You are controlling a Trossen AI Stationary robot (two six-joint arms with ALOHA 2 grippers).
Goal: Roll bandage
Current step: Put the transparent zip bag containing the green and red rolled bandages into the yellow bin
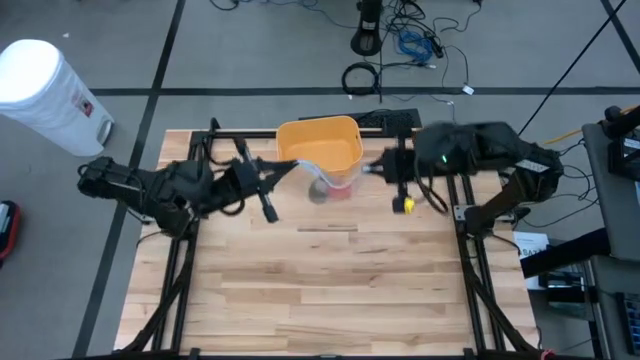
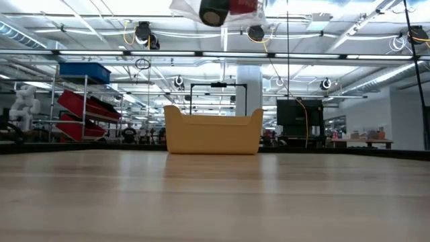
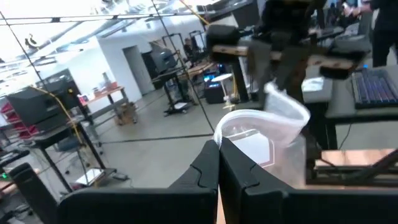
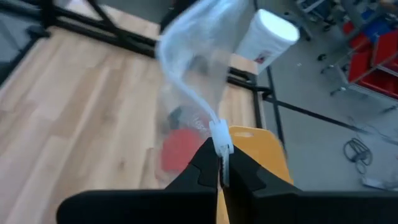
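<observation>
One clear zip bag (image 1: 335,180) holds red and dark rolls

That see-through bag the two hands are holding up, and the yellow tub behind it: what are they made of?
The bag looks like thin clear plastic film: glossy, crinkled, with dark and red contents showing through and a zip-style strip along its edge. The yellow tub seems to be moulded plastic, opaque with a smooth matte surface, though that is judged by look alone.
</observation>
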